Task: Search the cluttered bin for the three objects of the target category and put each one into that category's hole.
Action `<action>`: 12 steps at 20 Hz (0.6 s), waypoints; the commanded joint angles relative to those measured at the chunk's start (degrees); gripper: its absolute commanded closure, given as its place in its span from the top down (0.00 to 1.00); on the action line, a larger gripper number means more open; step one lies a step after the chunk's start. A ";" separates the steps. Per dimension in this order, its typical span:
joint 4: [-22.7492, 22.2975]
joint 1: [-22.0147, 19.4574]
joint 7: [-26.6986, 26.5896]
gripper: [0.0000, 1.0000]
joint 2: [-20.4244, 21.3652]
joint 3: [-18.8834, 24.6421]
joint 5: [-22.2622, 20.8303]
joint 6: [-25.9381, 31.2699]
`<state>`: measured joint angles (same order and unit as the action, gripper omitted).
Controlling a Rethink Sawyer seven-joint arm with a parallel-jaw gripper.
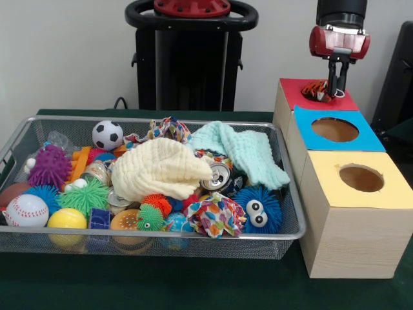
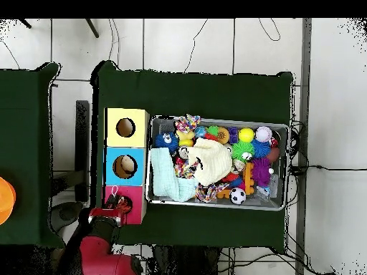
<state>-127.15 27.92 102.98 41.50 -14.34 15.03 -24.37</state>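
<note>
The bin [image 1: 155,236] is a silver wire-mesh basket full of toys, cloths and cans; it also shows in the overhead view [image 2: 215,120]. The red-topped wooden box [image 1: 293,90] stands at the far right. Its hole [image 1: 311,97] is mostly covered by an orange and black striped soft thing [image 1: 315,88] that sits in it. My gripper [image 1: 337,82] hangs tilted over the hole, its fingers close together at the thing's right side. In the overhead view the gripper [image 2: 115,208] is over the red box [image 2: 135,210].
A blue-topped box [image 1: 371,139] and a yellow-topped box [image 1: 322,187], each with a round hole, stand in a row in front of the red one. In the bin lie a cream cloth [image 1: 164,168], a mint cloth [image 1: 242,148], a soccer ball [image 1: 107,134] and a baseball [image 1: 26,210].
</note>
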 commanded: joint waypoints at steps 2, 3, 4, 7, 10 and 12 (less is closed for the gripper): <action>-2.70 -3.64 16.00 0.00 -3.19 3.31 -5.31 -9.17; -2.85 -4.02 16.09 0.00 -2.14 3.59 -6.05 -9.33; -2.89 -4.14 16.04 0.00 -1.76 3.61 -6.34 -9.62; -3.35 -4.97 16.55 0.00 -0.42 4.35 -7.69 -10.80; -3.88 -5.92 16.62 0.00 0.81 5.13 -8.65 -10.68; -4.58 -6.86 16.72 0.00 2.33 5.76 -9.97 -10.42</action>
<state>-130.36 24.16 102.99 41.61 -14.01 8.26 -31.90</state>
